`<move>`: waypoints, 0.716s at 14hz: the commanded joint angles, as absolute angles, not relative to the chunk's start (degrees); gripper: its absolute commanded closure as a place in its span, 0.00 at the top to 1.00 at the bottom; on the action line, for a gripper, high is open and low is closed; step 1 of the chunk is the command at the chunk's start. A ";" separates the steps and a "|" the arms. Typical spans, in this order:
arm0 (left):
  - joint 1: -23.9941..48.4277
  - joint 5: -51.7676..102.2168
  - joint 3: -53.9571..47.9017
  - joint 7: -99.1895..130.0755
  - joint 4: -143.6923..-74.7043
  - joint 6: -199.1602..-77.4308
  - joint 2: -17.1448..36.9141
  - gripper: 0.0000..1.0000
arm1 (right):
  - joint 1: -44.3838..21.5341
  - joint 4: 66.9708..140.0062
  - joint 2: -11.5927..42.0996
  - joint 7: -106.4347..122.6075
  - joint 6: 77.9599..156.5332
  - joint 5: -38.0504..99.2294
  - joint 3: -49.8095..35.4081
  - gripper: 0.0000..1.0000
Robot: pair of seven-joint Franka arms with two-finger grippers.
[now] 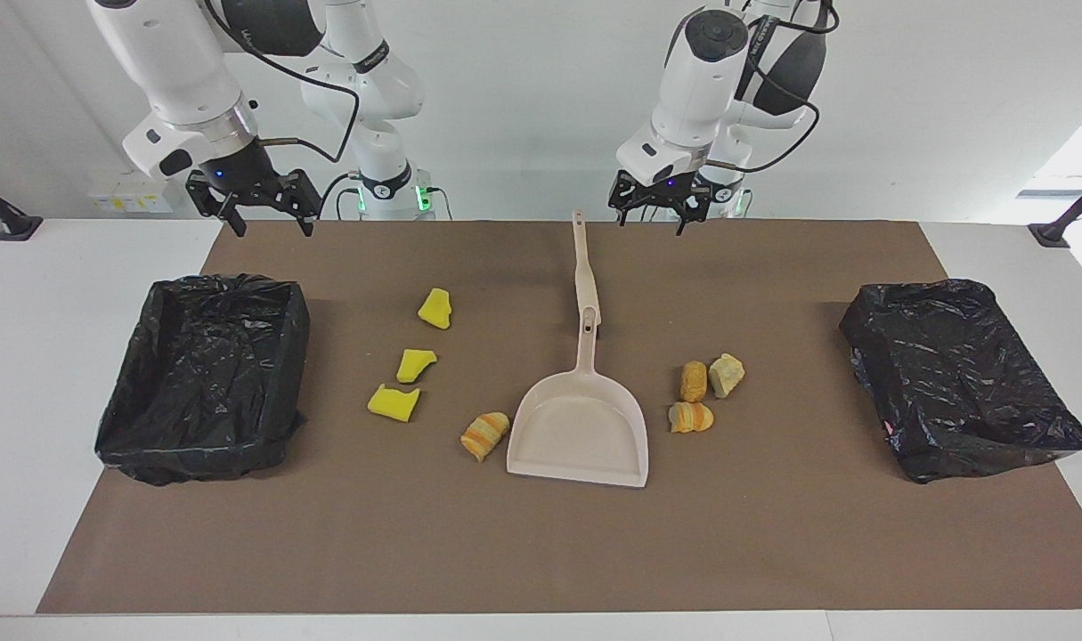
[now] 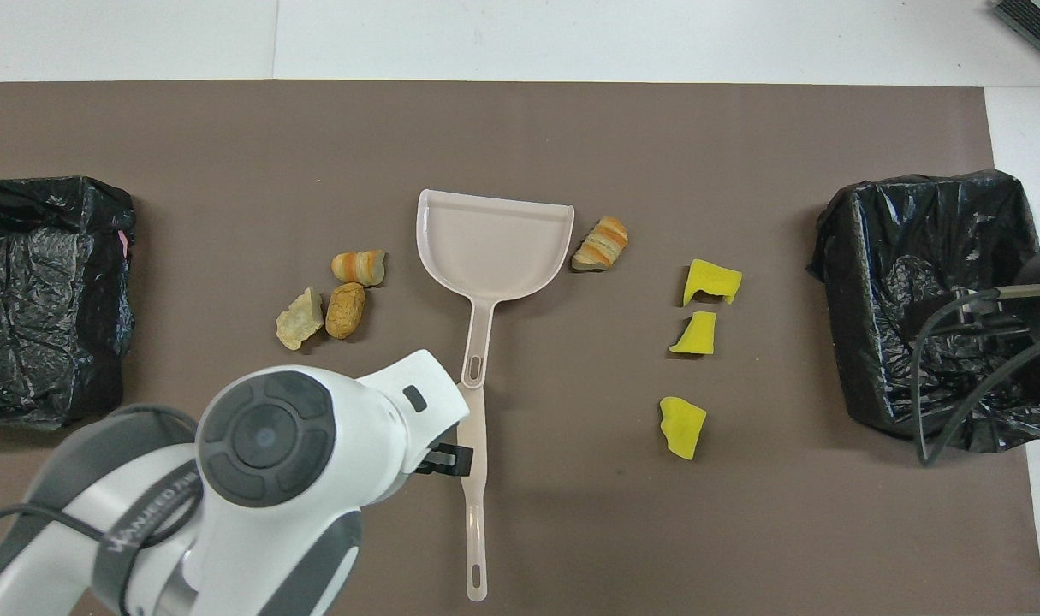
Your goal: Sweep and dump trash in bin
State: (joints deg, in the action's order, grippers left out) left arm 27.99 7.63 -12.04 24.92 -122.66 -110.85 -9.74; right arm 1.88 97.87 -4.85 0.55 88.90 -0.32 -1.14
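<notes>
So the beige dustpan (image 1: 580, 425) sits flat in the middle of the brown mat (image 1: 541, 552), pan end toward the table edge farthest from the robots, long handle (image 1: 582, 267) pointing back at them.

The trash is all loose on the mat, none in the pan. Three yellow scraps (image 1: 408, 366) line up toward the right arm's end of the table, between the pan and one bag-lined bin (image 1: 204, 378). A striped bread lump (image 1: 484, 434) lies just beside the pan's rim on that same side. The other three bread lumps (image 1: 706, 394) huddle together beside the pan toward the left arm's end, a couple of them touching. The second black bin (image 1: 959, 378) sits near that end of the table, well apart from them.

Left pincer (image 1: 652, 216) hangs above the mat close to the middle of the dustpan handle, fingers spread, nothing in it, not touching the handle as far as I can see. From overhead the left arm covers part of the handle.

Right pincer (image 1: 266, 223) hovers over the first bin, also released and empty.
</notes>
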 commanded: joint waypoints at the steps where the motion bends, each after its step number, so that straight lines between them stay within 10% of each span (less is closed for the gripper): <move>1: 34.61 8.35 -10.90 31.79 -131.29 -120.20 -9.68 1.00 | 2.02 101.07 -7.12 -0.09 90.00 0.70 -1.23 1.00; 10: 42.19 8.35 -10.90 40.87 -138.43 -127.27 -7.56 1.00 | 2.02 101.78 -7.65 -0.09 90.00 0.62 -1.32 1.00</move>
